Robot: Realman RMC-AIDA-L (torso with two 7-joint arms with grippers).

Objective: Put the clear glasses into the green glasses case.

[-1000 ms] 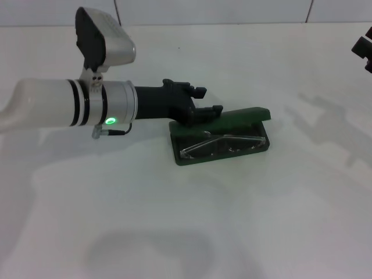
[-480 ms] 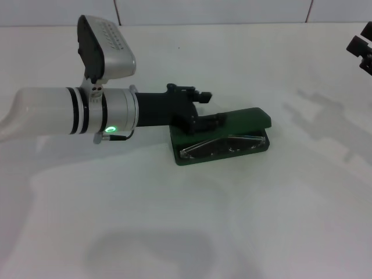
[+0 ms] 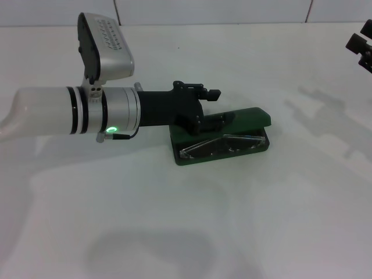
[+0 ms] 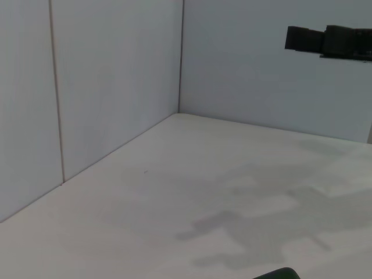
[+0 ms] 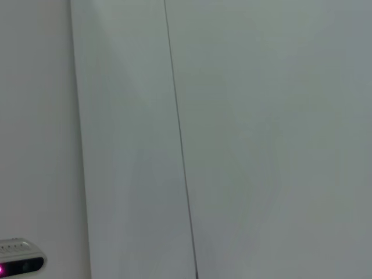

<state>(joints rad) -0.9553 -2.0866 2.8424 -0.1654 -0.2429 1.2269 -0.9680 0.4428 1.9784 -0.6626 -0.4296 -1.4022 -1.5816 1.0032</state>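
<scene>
In the middle of the white table (image 3: 174, 221), the green glasses case (image 3: 224, 139) lies with its long side running left to right. The clear glasses (image 3: 224, 144) are inside its lower tray, folded, with the thin arms crossing over the dark lining. The lid (image 3: 244, 118) of the case is not down; it is tilted over the far side of the tray, only partly raised, with the near edge of the tray uncovered. The left gripper (image 3: 216, 120) reaches in from the left, its white and silver forearm (image 3: 70, 110) almost level above the table, and its black fingers are at the left far part of the case, against the lid. One finger tip (image 3: 214, 93) sticks out higher, above the lid, and a lower part presses at the lid edge, so the fingers look spread apart, not clamped on anything. The right gripper (image 3: 361, 46) is well apart, at the far right edge of the head view, raised over the table, and I cannot tell how its fingers stand. In the left wrist view the same right gripper (image 4: 328, 42) shows as a dark bar before the pale wall (image 4: 116, 87).
</scene>
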